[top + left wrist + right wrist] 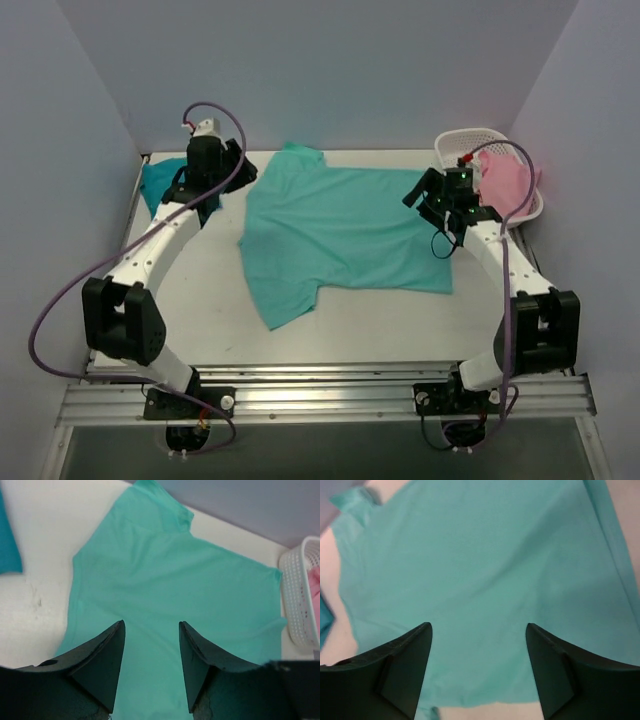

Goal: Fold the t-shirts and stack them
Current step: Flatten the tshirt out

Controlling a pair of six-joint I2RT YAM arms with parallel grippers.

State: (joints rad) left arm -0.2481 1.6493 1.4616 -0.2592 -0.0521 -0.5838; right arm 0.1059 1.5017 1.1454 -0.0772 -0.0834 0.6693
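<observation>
Lying spread flat on a white table (205,290) boxed in by pale lilac walls (350,70), the mint t-shirt (340,235) fills the middle. The teal t-shirt (158,186) sits just off its left side, partly hidden by the left arm, and a white basket (470,140) holding pink cloth (508,180) sits off its right side. The left gripper (151,625) hangs by the mint t-shirt's left edge, jaws partly apart and empty, while the right gripper (478,626) hangs over its right edge, jaws wide and holding nothing.
</observation>
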